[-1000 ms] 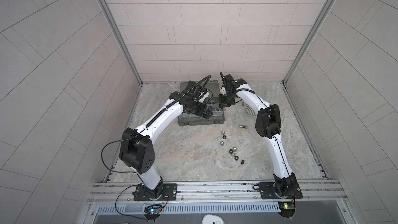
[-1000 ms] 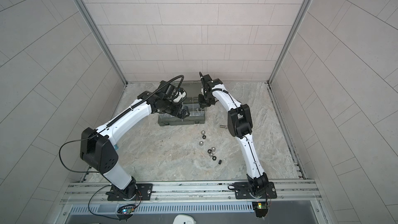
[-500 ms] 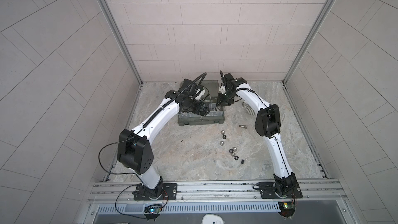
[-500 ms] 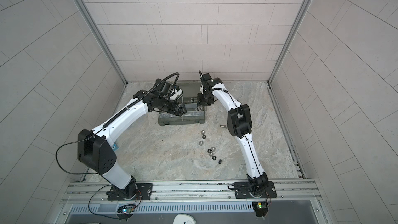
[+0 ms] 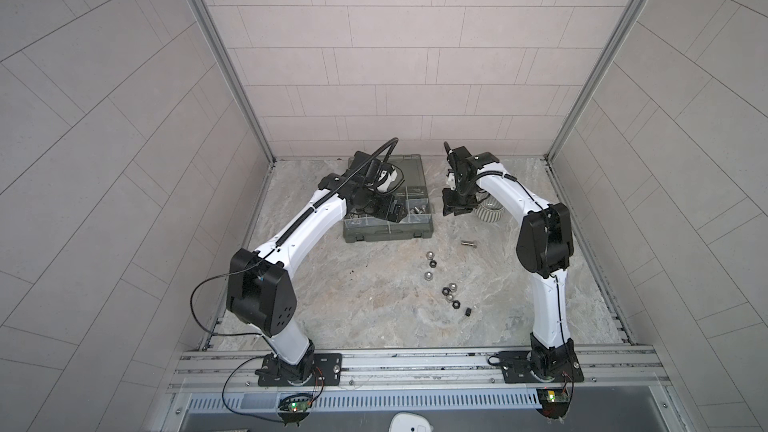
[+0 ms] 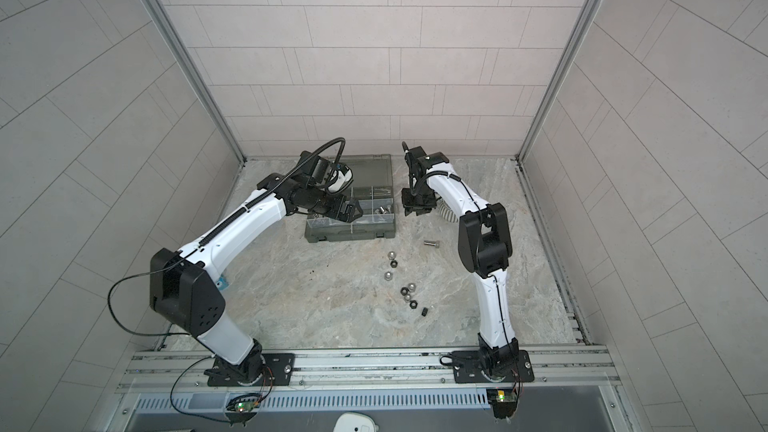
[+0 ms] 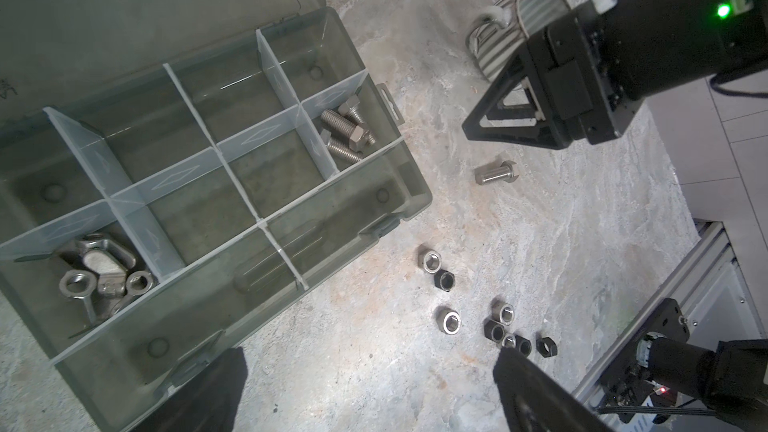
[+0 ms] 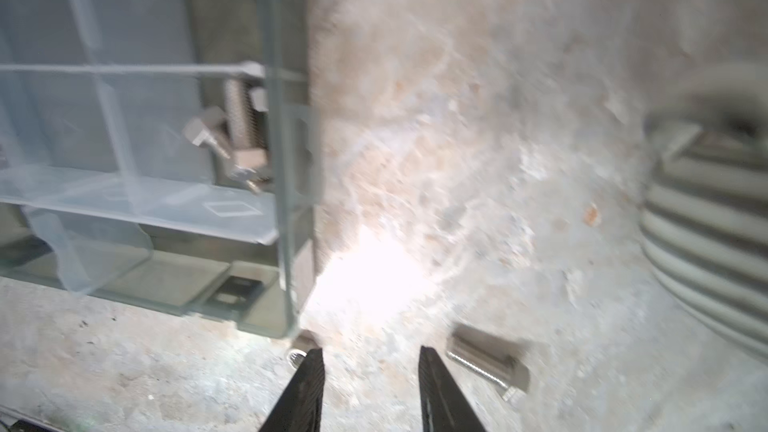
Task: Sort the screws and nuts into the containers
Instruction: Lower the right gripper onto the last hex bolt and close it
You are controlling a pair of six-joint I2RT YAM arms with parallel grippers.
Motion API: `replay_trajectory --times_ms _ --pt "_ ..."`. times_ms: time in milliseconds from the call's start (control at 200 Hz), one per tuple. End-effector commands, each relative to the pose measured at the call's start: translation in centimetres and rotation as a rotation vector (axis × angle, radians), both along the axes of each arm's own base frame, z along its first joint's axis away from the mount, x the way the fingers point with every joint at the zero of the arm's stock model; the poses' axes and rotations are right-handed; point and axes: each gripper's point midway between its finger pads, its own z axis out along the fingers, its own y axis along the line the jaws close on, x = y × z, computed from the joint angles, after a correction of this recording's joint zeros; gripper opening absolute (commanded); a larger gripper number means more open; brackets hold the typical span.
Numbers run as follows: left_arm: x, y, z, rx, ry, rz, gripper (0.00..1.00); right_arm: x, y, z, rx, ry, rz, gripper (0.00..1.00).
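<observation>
The containers are compartments of a grey-green organizer case (image 5: 386,231) (image 6: 353,234) (image 7: 365,201). Three screws (image 7: 347,132) (image 8: 237,135) lie in its right-hand compartment and wing nuts (image 7: 104,280) in a left one. One loose screw (image 5: 468,243) (image 7: 496,172) (image 8: 486,359) lies on the table right of the case. Several silver and black nuts (image 5: 432,263) (image 6: 409,290) (image 7: 505,326) are scattered in front. My left gripper (image 5: 392,214) (image 7: 365,363) hangs open and empty over the case's front edge. My right gripper (image 5: 455,209) (image 8: 372,351) is open and empty, just right of the case.
A striped grey-white mug (image 5: 489,214) (image 7: 515,35) (image 8: 706,243) lies on its side close behind my right gripper. The case's lid (image 5: 409,168) lies open toward the back wall. Tiled walls close in the table on three sides.
My right gripper opened over the case's right compartment, then moved right and forward off the case. The left arm shifted only slightly.
</observation>
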Motion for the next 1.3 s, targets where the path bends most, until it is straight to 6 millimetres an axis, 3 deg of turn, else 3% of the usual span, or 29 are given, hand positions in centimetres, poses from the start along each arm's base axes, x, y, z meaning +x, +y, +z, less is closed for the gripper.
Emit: replay_trajectory --times_ms 0,230,480,876,1101,1296 --pt "-0.1 -2.3 0.5 -0.035 -0.004 -0.042 1.00 -1.5 -2.7 -0.2 -0.083 -0.007 -0.039 0.40" --pt "-0.5 -5.0 0.5 -0.037 -0.006 -0.096 1.00 -4.9 -5.8 -1.9 -0.085 0.005 -0.190 0.50" --pt "-0.7 -5.9 0.7 -0.027 -0.009 -0.110 1.00 -6.0 -7.0 -3.3 -0.021 0.007 -0.378 0.57" --pt "-1.7 -4.4 0.8 0.036 -0.015 -0.097 1.00 -6.2 -7.0 -6.9 0.029 0.057 -0.560 0.49" --pt "-2.1 -3.7 0.8 0.059 -0.019 -0.095 1.00 -5.4 -6.8 -7.6 0.049 0.046 -0.580 0.47" --pt "-2.4 -3.5 0.6 0.070 -0.017 -0.100 1.00 -5.2 -6.7 -8.8 0.038 0.081 -0.553 0.34"
